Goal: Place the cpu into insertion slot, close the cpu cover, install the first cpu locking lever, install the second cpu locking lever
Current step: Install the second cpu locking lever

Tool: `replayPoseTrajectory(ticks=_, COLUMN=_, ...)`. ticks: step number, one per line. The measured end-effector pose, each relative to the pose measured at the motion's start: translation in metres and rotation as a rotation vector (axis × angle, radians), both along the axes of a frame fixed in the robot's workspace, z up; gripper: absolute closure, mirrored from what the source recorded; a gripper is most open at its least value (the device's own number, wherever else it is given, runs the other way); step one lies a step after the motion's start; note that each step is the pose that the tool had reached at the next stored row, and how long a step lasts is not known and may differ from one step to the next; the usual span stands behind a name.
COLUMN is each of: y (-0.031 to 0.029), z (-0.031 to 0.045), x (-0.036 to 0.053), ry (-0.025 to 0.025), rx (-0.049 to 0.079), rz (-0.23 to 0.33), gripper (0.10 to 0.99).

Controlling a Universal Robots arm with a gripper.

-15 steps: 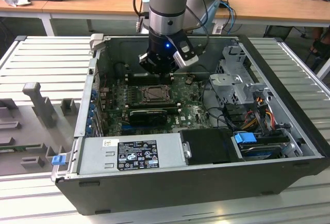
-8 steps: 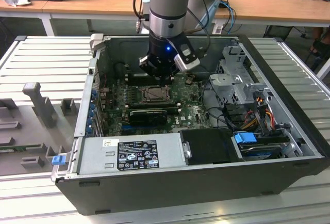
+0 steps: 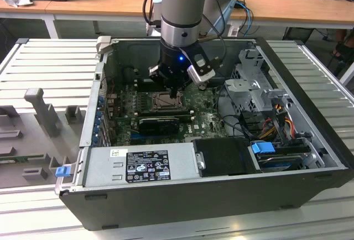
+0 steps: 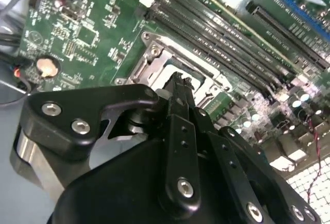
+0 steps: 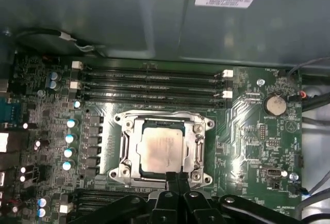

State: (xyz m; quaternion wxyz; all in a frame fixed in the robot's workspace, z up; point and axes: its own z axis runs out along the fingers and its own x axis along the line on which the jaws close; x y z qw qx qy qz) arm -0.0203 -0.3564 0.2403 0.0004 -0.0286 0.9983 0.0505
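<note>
Wooden desks run behind an open computer case [image 3: 310, 162] that lies on its side on a ribbed grey surface, and I reach down into it from above. My gripper [image 5: 177, 178] has its two fingers pressed together, holding nothing, with the tips at the near edge of the insertion slot [image 5: 163, 147] on the green motherboard [image 5: 252, 131]. Just ahead of my fingertips the cpu [image 5: 161, 149] lies flat inside that slot, its pale silvery face up, framed by the cpu cover [image 5: 130, 146], a silver metal plate that looks already folded down around the chip. In the second wrist view my closed tips [image 4: 178, 82] sit over the socket rim [image 4: 154, 53], though whether they touch metal I cannot tell. As I judge it, the work in hand is at the cover or its locking levers along the socket's sides; doing it well means pressing straight and gently at the frame's edge, never on the chip's face, and keeping my tips narrow so they do not snag. Beyond the socket, farther from me, run long black RAM slots [image 5: 149, 84] with white latches. To one side sits a round coin battery [image 5: 275, 104]; to the other, blue-topped capacitors [image 5: 68, 138]. Cables [image 3: 276, 121] and a drive cage [image 3: 251, 82] crowd the case well away from me.
</note>
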Motion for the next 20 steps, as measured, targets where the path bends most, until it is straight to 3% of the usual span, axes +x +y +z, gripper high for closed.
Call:
replayPoseTrajectory(ticks=9, y=-0.0197, z=-0.002, x=-0.0007, ry=0.0007, rx=0.004, rz=0.007, gripper=0.98)
replayPoseTrajectory(ticks=12, y=-0.0204, z=-0.0034, x=-0.0063, ry=0.0007, rx=0.006, rz=0.023, gripper=0.98)
replayPoseTrajectory(ticks=18, y=-0.0208, z=-0.0095, x=-0.0292, ry=0.0007, rx=0.007, rz=0.048, gripper=0.98)
replayPoseTrajectory(ticks=20, y=-0.0207, z=-0.0108, x=-0.0316, ry=0.0005, rx=0.009, rz=0.048, gripper=0.98)
